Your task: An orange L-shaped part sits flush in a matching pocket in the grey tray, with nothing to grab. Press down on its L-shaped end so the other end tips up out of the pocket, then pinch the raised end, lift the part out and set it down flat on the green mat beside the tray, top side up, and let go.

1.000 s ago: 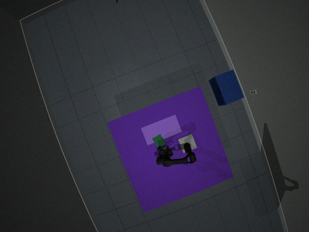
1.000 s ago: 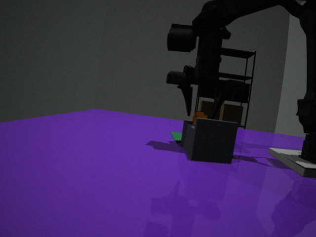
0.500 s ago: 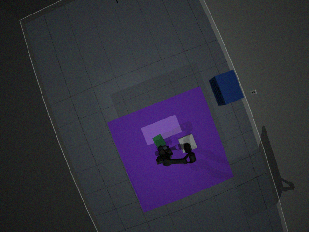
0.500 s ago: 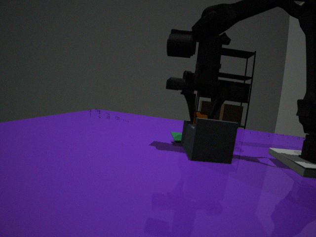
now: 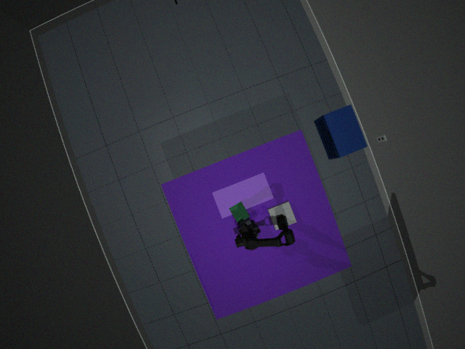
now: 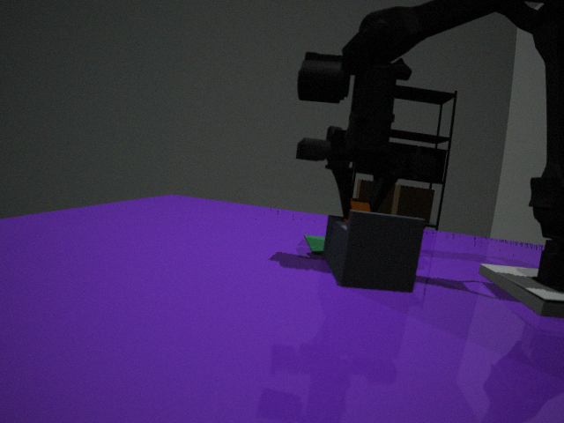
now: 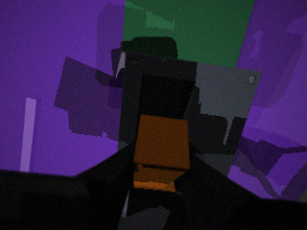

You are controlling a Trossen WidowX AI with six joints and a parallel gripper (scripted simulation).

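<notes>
The orange part (image 6: 359, 205) (image 7: 162, 141) is tipped up in the pocket of the grey tray (image 6: 380, 250) (image 7: 223, 91), its raised end above the rim. My gripper (image 6: 359, 211) (image 7: 157, 150) points down over the tray and is shut on that raised end, one finger on each side. The far stretch of the pocket shows dark in the wrist view. The part's lower end is hidden by the tray wall and fingers. The green mat (image 5: 237, 210) (image 6: 315, 243) (image 7: 192, 29) lies flat just beyond the tray. The arm hides the tray in the top view.
The purple table top (image 5: 262, 278) (image 6: 181, 295) carries everything. The arm's base stands on a pale plate (image 5: 290, 209) (image 6: 523, 282) to the right of the tray. A blue box (image 5: 344, 131) stands off the table by the wall. A shelf with cartons (image 6: 414, 200) stands behind.
</notes>
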